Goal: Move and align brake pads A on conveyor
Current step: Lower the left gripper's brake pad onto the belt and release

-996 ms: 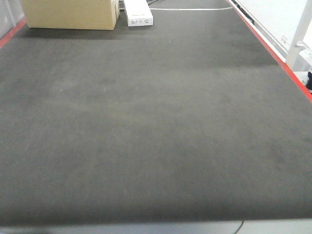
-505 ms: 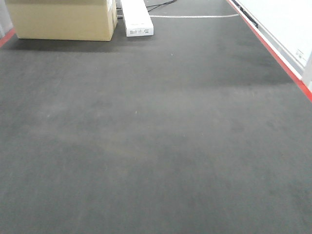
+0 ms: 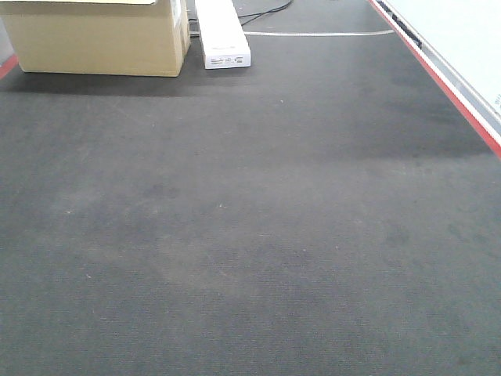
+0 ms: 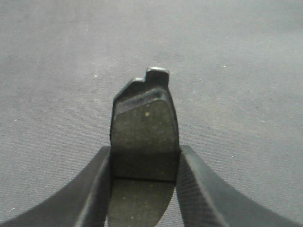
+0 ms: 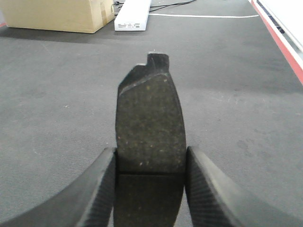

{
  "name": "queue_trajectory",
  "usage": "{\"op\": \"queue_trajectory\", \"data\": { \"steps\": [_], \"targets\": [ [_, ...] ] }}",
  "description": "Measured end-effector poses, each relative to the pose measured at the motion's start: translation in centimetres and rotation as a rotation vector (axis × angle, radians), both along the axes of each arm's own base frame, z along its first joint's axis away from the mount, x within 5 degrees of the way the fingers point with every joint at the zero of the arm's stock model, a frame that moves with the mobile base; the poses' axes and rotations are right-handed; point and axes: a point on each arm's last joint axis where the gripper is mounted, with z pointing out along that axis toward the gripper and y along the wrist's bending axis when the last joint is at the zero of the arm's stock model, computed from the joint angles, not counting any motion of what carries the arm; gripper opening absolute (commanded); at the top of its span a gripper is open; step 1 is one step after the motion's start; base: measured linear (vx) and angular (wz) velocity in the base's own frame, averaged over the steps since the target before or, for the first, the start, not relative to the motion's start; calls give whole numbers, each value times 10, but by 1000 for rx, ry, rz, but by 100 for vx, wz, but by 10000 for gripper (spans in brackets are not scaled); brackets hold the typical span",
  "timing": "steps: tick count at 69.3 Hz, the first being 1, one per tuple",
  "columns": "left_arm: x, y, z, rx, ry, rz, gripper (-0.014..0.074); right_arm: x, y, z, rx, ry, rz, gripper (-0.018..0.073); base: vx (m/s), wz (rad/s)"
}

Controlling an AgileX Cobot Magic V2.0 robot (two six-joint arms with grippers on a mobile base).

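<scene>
Front view: the conveyor (image 3: 258, 235) carries a cardboard box (image 3: 98, 43) at its far left, contents unseen, with a white case (image 3: 223, 35) just beside it.

Left wrist view: the left gripper (image 4: 144, 151) is clamped on the left pad (image 4: 144, 123), tab pointing away, with the conveyor behind it.

Right wrist view: the right gripper (image 5: 150, 151) clamps the right pad (image 5: 150, 113) the same way.

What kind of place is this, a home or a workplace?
Probably a factory or workshop: a wide dark conveyor with red edge strips, a cardboard box at its far end, and brake pads held in the left claw and right claw.
</scene>
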Motion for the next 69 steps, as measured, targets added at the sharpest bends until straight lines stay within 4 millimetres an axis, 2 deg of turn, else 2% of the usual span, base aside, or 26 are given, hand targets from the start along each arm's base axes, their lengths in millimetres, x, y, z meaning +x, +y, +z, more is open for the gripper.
{"op": "queue_trajectory", "data": {
  "steps": [69],
  "targets": [
    [0, 0, 0, 0, 0, 0, -6, 0, 0, 0, 0, 0, 0, -10, 0, 0]
  ]
}}
